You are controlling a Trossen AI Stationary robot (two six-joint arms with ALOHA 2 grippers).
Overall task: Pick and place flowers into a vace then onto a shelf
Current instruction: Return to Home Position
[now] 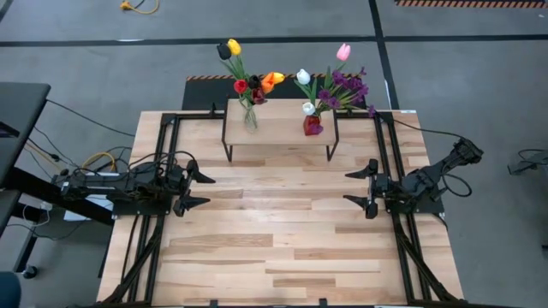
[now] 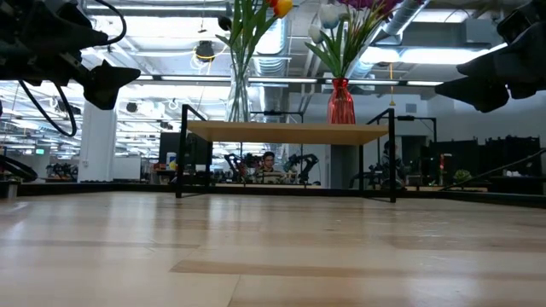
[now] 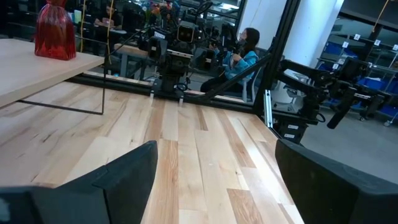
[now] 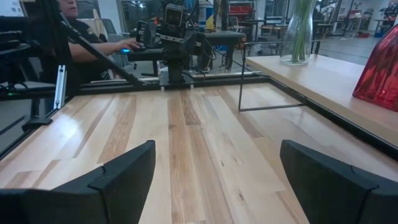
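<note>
Flowers [image 1: 342,85] stood in a clear vase [image 1: 250,117] and a red vase [image 1: 313,126] on the shelf [image 1: 278,133] in the high view. In front of the shelf, left claw [image 1: 210,190] and right claw [image 1: 347,187] hung wide open, empty. The low view showed both vases upright on it. Each wrist view showed only bare desk [image 3: 199,143] between spread fingers. Placing looked finished; homing the arms seemed the step in hand, which calls for drawing back clear of the shelf.

The shelf [image 1: 278,133] is set at the far edge of the counter [image 1: 274,248]. On it, one vase [image 1: 250,117] is stood left of a second vase [image 1: 312,127], flowers [image 1: 340,83] held in each.
</note>
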